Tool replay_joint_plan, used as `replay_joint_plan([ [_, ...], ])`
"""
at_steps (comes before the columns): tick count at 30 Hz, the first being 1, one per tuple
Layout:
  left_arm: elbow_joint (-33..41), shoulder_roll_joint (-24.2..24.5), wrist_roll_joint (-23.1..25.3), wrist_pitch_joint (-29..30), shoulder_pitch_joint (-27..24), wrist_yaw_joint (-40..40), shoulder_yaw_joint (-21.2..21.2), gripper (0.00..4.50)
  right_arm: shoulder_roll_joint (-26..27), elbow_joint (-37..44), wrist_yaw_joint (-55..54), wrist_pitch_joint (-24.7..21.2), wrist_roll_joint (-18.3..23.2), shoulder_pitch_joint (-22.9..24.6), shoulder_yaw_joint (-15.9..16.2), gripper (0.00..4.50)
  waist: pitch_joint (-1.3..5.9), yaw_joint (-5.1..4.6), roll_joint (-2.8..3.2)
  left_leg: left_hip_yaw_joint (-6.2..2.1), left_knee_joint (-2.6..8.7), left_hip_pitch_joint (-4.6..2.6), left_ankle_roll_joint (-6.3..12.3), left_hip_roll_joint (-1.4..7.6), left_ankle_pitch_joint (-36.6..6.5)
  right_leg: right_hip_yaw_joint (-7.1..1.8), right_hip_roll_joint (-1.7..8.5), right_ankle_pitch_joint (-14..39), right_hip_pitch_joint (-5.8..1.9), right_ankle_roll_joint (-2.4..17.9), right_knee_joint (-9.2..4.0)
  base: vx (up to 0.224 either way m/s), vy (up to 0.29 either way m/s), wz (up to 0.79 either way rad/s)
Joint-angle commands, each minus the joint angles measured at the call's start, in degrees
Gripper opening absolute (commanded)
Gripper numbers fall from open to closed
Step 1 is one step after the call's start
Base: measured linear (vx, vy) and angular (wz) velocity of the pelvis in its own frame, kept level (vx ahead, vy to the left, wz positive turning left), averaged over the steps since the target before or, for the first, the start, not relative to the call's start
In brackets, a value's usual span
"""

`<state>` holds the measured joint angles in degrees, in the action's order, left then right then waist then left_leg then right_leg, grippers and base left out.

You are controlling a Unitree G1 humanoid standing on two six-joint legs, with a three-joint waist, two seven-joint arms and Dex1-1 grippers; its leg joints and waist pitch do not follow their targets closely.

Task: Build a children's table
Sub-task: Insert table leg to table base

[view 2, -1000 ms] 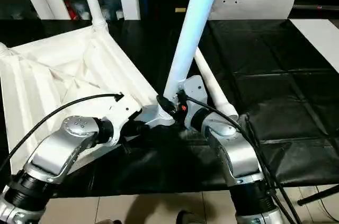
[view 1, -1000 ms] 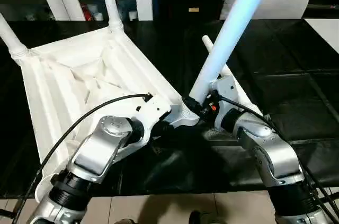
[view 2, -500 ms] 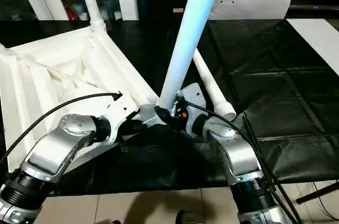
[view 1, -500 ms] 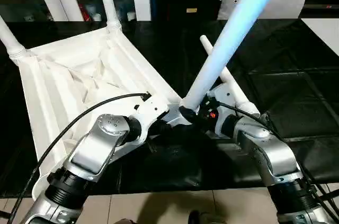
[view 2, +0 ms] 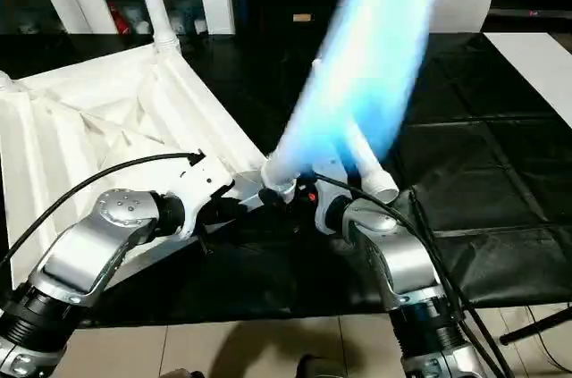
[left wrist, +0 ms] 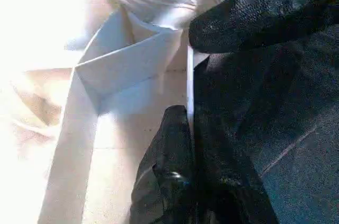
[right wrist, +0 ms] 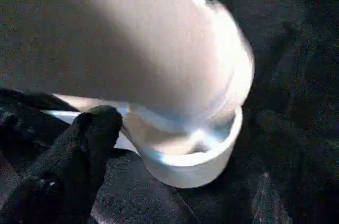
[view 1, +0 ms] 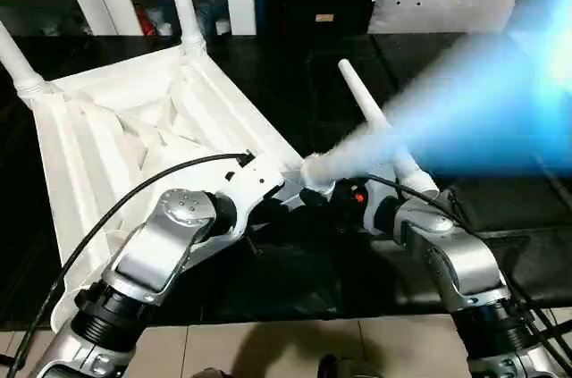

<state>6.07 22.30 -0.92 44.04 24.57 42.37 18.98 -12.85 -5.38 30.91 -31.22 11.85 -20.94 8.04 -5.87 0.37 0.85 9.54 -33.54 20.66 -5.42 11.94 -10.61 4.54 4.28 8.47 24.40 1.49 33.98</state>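
**Position.** The top (view 1: 134, 128) lies underside up on the black bench (view 1: 500, 217), left of centre. Two legs stand in its far sockets, one at the far corner (view 1: 183, 3) and one at the far-left corner (view 1: 16, 61). A third leg (view 1: 465, 119) has its foot at the near-right socket (right wrist: 185, 166) and leans far to the right. It is smeared across both head views, so it is in motion. The fourth leg (view 1: 359, 96) lies flat on the bench, just right of the top.

**Tools.** The left tool (left wrist: 185, 73) is closed on the thin rim of the top beside the near-right socket, one finger on each side of the wall. The right tool (view 1: 338, 195) sits just right of that socket with its jaws wide and grips nothing. Its visible finger (right wrist: 85, 144) stands clear of the leg.

**Step in hand.** Fitting the third leg. Judged from its lean, the leg is not seated.

**Next move.** Re-grip the leg low, bring it upright over the socket, then press or twist it home while the left tool steadies the top. The fourth leg follows.

**Not readable.**
- How deep the leg foot sits in the socket.
- The upper ends of the standing legs, cut off.
- The near-left socket, covered by the left forearm.
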Motion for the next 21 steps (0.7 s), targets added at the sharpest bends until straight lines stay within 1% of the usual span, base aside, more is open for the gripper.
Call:
replay_joint_plan([
  [1, 4.74, 0.47, -0.33, -0.64, 0.98, 0.11, -0.50, 0.00, 0.49, 1.89, -0.87, -1.26, 1.24, -0.10, -1.13, 4.49, 5.30, 0.60, -0.28, 0.32, 2.88, 0.42, 3.54, 0.21, -5.46, -2.55, 2.59, 13.10, -4.45, 11.09, -3.36, 0.000, 0.000, 0.00],
  [2, 4.74, 0.47, -0.33, -0.64, 0.98, 0.11, -0.50, 0.00, 0.49, 1.89, -0.87, -1.26, 1.24, -0.10, -1.13, 4.49, 5.32, 0.59, -0.20, 0.34, 2.85, 0.40, 3.49, 0.17, -5.58, -2.59, 2.54, 13.15, -4.36, 11.04, -3.34, 0.000, 0.000, 0.00],
  [3, 5.72, 0.65, -0.62, 0.61, 0.53, 0.18, -0.44, 0.00, 1.38, 3.38, -1.76, -2.76, 2.15, 0.70, -1.66, 4.49, 5.41, 0.65, 0.00, 0.36, 2.77, 0.38, 3.48, 0.21, -5.33, -2.65, 2.51, 12.35, -4.31, 11.22, -3.26, 0.000, 0.000, 0.00],
  [4, 6.42, 0.69, -0.84, 1.50, 0.23, 0.14, -0.40, 0.00, 2.07, 4.47, -2.41, -3.83, 2.81, 1.28, -1.95, 4.49, 5.46, 0.67, 0.05, 0.28, 2.72, 0.56, 3.48, 0.19, -4.74, -2.65, 2.46, 11.51, -4.36, 11.37, -3.01, 0.000, 0.000, 0.00],
  [5, 7.29, 0.60, -1.11, 2.60, -0.10, 0.01, -0.33, 0.00, 3.05, 5.91, -3.26, -5.18, 3.69, 2.00, -2.23, 4.49, 5.50, 0.79, 0.11, 0.29, 2.71, 0.56, 3.61, 0.25, -4.09, -2.66, 2.38, 10.11, -4.22, 11.65, -2.89, 0.000, 0.000, 0.00],
  [6, 7.96, 0.28, -1.42, 3.57, -0.40, -0.16, -0.25, 0.00, 3.90, 7.18, -3.94, -6.44, 4.34, 2.65, -2.21, 4.49, 5.38, 0.78, 0.25, 0.32, 2.73, 0.58, 3.57, 0.17, -4.78, -2.61, 2.31, 10.57, -4.11, 11.75, -3.00, 0.000, 0.000, 0.00],
  [7, 8.10, 0.21, -1.52, 3.77, -0.45, -0.21, -0.22, 0.00, 4.07, 7.46, -4.06, -6.74, 4.45, 2.78, -2.20, 4.49, 5.37, 0.74, 0.21, 0.36, 2.73, 0.48, 3.37, 0.23, -4.93, -2.67, 2.33, 10.74, -4.08, 11.68, -3.03, 0.000, 0.000, 0.00],
  [8, 8.47, -0.29, -1.93, 4.57, -0.66, -0.59, -0.26, 0.00, 4.81, 8.43, -4.62, -7.95, 4.85, 3.25, -2.21, 4.49, 5.30, 0.76, 0.45, 0.31, 2.76, 0.47, 3.12, 0.14, -5.56, -2.64, 2.26, 11.25, -4.05, 11.67, -3.08, 0.000, 0.000, 0.00],
  [10, 8.29, -1.05, -2.14, 4.94, -0.77, -1.23, -0.12, 0.00, 6.08, 9.10, -5.90, -9.77, 5.13, 3.69, -2.48, 4.49, 5.26, 0.77, 0.33, 0.32, 2.78, 0.56, 2.67, 0.09, -6.35, -2.66, 2.26, 12.50, -4.10, 11.24, -3.23, 0.000, 0.000, 0.00],
  [11, 8.02, -1.08, -2.00, 4.79, -0.71, -1.25, 0.12, 0.00, 6.14, 9.16, -6.23, -10.34, 4.90, 3.76, -2.31, 4.49, 5.25, 0.82, 0.51, 0.27, 2.81, 0.48, 2.31, 0.05, -6.92, -2.63, 2.26, 13.60, -4.01, 10.83, -3.35, 0.000, 0.000, 0.00],
  [12, 7.95, -1.06, -1.95, 4.76, -0.68, -1.24, 0.21, 0.00, 6.13, 9.21, -6.34, -10.57, 4.83, 3.78, -2.23, 4.49, 5.21, 0.79, 0.40, 0.27, 2.81, 0.49, 2.18, 0.02, -7.36, -2.61, 2.24, 14.31, -3.98, 10.50, -3.49, 0.000, 0.000, 0.00],
  [14, 7.68, -1.02, -1.96, 5.10, -0.42, -1.41, 0.20, 0.00, 6.54, 9.56, -7.48, -11.79, 4.81, 3.98, -2.46, 4.49, 5.26, 0.86, 0.43, 0.25, 2.80, 0.43, 1.68, -0.04, -7.83, -2.63, 2.24, 15.77, -3.97, 9.54, -3.58, 0.000, 0.000, 0.00],
  [16, 7.76, -0.86, -2.10, 5.59, -0.31, -1.52, -0.02, 0.00, 7.13, 9.73, -8.77, -12.61, 4.94, 3.93, -3.30, 4.49, 5.25, 0.90, 0.40, 0.25, 2.78, 0.49, 1.57, -0.07, -7.61, -2.67, 2.21, 15.46, -3.95, 9.27, -3.57, 0.000, 0.000, 0.00],
  [19, 8.13, -0.60, -2.23, 6.14, -0.41, -1.50, -0.16, 0.00, 7.28, 10.18, -9.51, -13.57, 5.07, 3.84, -3.77, 4.49, 5.30, 0.96, 0.54, 0.18, 2.81, 0.41, 1.21, -0.02, -7.93, -2.63, 2.22, 15.68, -3.86, 9.10, -3.55, 0.000, 0.000, 0.00],
  [21, 8.26, -0.51, -2.31, 6.44, -0.49, -1.65, -0.07, 0.00, 7.22, 10.55, -9.76, -14.38, 5.00, 3.77, -4.09, 4.49, 5.36, 0.98, 0.57, 0.21, 2.76, 0.40, 1.14, -0.03, -7.62, -2.70, 2.14, 14.32, -3.87, 9.39, -3.40, 0.000, 0.000, 0.00],
])
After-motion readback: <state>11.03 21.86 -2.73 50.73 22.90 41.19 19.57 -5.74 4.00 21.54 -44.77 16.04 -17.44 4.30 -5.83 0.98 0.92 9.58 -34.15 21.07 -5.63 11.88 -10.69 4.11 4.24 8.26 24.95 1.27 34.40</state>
